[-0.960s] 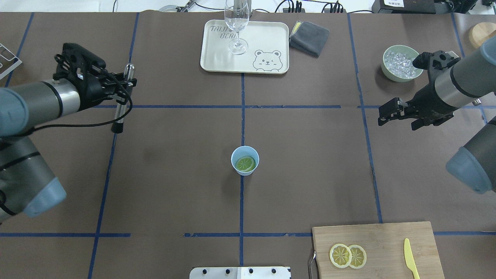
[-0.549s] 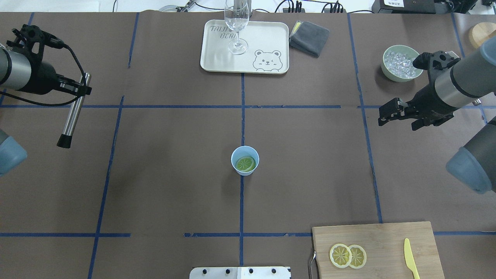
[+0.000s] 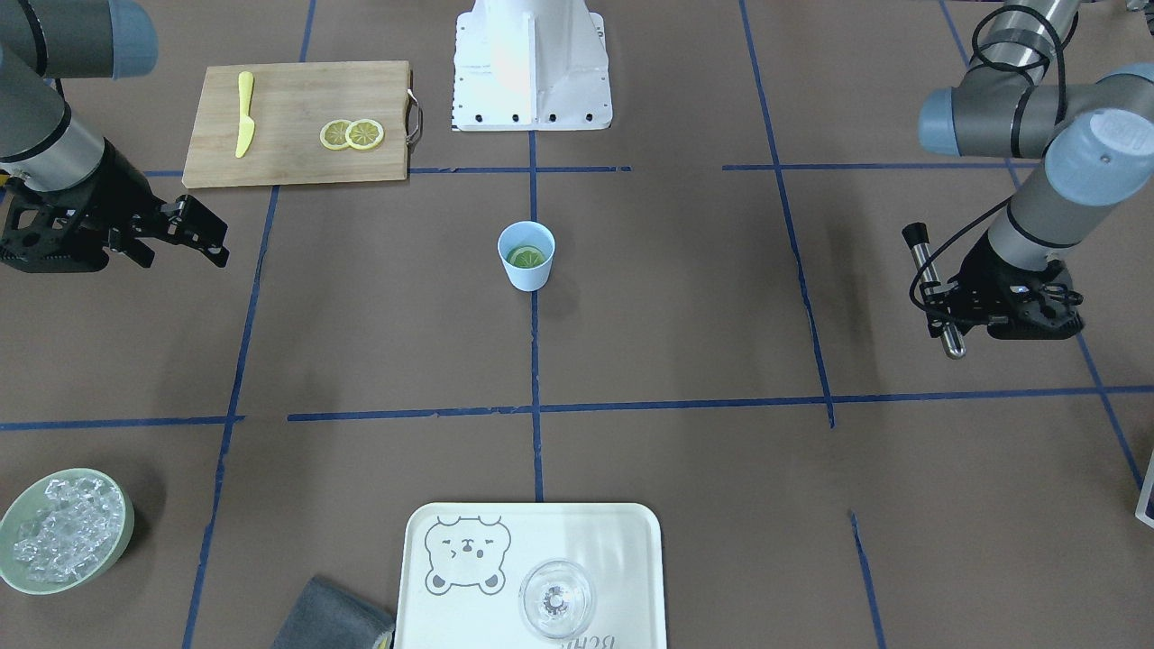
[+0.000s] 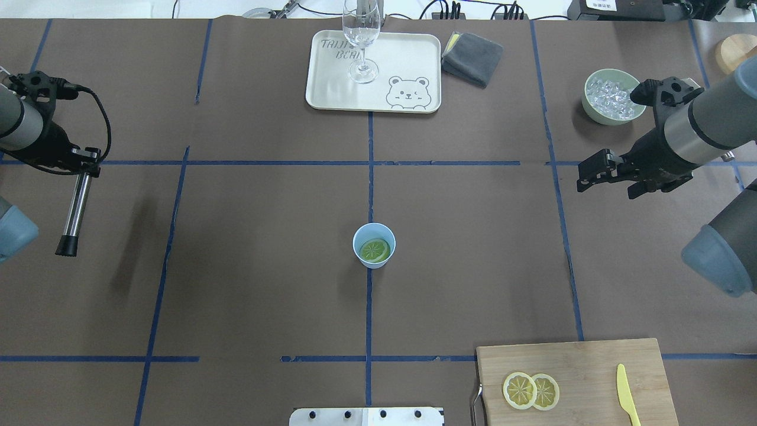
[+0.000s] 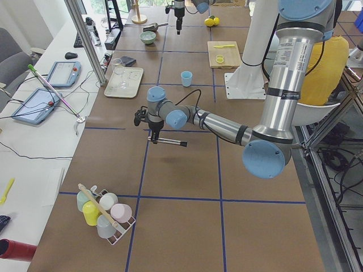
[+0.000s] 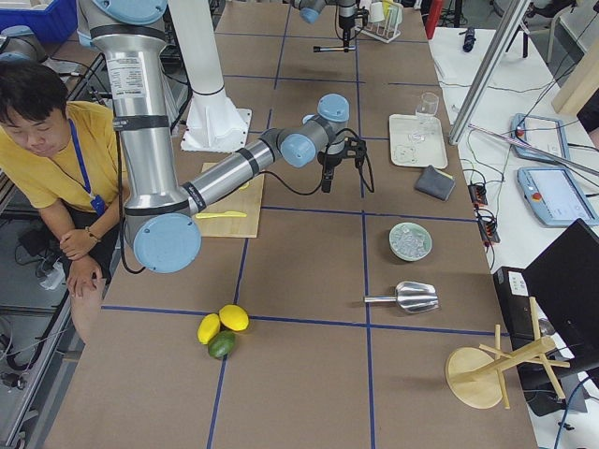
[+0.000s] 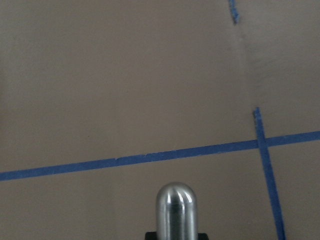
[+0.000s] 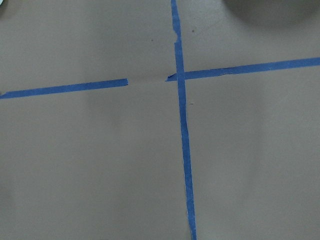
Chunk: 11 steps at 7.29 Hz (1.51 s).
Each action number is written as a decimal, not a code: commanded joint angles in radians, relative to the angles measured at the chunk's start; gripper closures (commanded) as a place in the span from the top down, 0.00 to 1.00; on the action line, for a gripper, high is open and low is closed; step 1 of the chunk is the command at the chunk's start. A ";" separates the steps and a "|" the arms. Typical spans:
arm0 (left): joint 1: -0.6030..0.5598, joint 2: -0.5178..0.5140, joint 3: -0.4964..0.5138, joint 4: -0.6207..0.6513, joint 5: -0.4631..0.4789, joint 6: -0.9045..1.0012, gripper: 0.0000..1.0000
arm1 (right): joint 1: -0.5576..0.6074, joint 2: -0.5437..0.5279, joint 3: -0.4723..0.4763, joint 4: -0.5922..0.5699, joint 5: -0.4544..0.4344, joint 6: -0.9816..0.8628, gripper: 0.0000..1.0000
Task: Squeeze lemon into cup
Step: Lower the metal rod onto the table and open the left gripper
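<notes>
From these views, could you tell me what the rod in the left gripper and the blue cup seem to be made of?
The rod: probably polished metal, with mirror-like highlights on its rounded end; its black tip may be rubber or plastic. The cup: likely matte plastic, evenly light blue without glare.

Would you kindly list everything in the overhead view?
cup: 1, light blue, table centre
lemon: 1, yellow-green, inside the cup
tray: 1, cream, far edge
wine glass: 1, clear, on the tray
cloth: 1, grey, beside the tray
bowl of ice: 1, pale green, far right
cutting board: 1, wooden, near right
lemon slices: 2, yellow, on the board
knife: 1, yellow, on the board
muddler: 1, steel, far left
left gripper: 1, black, gripping the muddler
right gripper: 1, black, open
</notes>
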<state>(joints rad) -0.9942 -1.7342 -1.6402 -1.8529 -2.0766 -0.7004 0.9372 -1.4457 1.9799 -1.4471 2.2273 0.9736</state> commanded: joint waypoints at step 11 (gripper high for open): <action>0.029 -0.018 0.115 -0.005 -0.003 0.002 0.00 | 0.000 0.007 0.002 0.005 0.000 0.008 1.00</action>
<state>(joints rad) -0.9657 -1.7518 -1.5237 -1.8589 -2.0803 -0.6989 0.9373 -1.4390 1.9816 -1.4420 2.2273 0.9816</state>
